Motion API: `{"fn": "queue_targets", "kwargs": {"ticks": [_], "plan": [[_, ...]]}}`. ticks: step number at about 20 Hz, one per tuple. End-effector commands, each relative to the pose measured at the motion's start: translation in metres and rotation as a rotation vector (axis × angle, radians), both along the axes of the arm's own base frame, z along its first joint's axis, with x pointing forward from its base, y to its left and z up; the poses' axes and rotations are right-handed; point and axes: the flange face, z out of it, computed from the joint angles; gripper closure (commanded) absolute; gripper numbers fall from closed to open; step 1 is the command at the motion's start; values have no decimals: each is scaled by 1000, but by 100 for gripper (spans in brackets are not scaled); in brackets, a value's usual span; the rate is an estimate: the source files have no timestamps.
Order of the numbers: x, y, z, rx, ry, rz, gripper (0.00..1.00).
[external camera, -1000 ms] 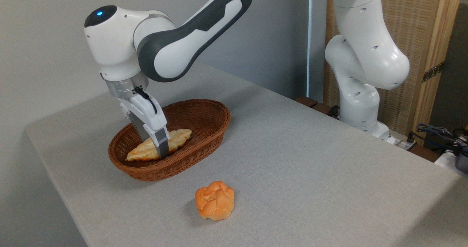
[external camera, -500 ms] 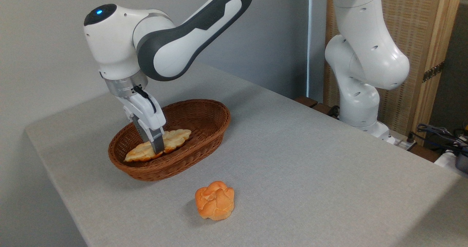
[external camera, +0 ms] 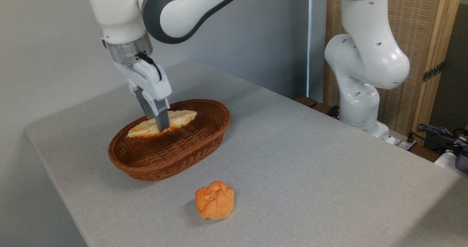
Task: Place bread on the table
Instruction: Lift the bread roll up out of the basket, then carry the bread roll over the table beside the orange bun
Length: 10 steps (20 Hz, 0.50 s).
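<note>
The table (external camera: 292,159), with its plain grey cloth-like top, carries everything, and bare surface is offered from 3 to 6 o'clock of the wicker basket (external camera: 190,152). The basket sits towards the table's 9 o'clock side. The bread (external camera: 182,117) is held above the basket's hollow, about level with the rim, long axis roughly level, clear of the weave as far as can be judged. It is gripped near its middle by the end effector (external camera: 162,124), whose fingers are closed across the loaf's narrow width; only the near finger is plainly seen, so the far contact is presumed.

The loaf is judged light and fairly stiff, since neither tapered end droops. Its glazed, ridged crust may be slippery, and a hard squeeze could dent it. The mid-length hold is judged sound, because it balances both ends; a hold at a taper would invite tipping. The orange bun (external camera: 215,200) lies on the table at 5 o'clock of the basket and is best avoided at set-down.
</note>
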Motion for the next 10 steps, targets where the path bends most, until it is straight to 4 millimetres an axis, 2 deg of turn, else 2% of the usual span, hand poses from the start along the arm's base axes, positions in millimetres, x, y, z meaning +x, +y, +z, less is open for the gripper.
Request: {"fn": "queue_targets", "kwargs": {"ticks": [1,3,5,8,10], "plan": [[-6,57,19,25,36,-4,48],[-5,98,24,25,42,-17,48],[-5,130,23,20,37,-57,48],[-13,164,7,38,59,-127,47],[-19,174,-15,80,97,-164,42]]}}
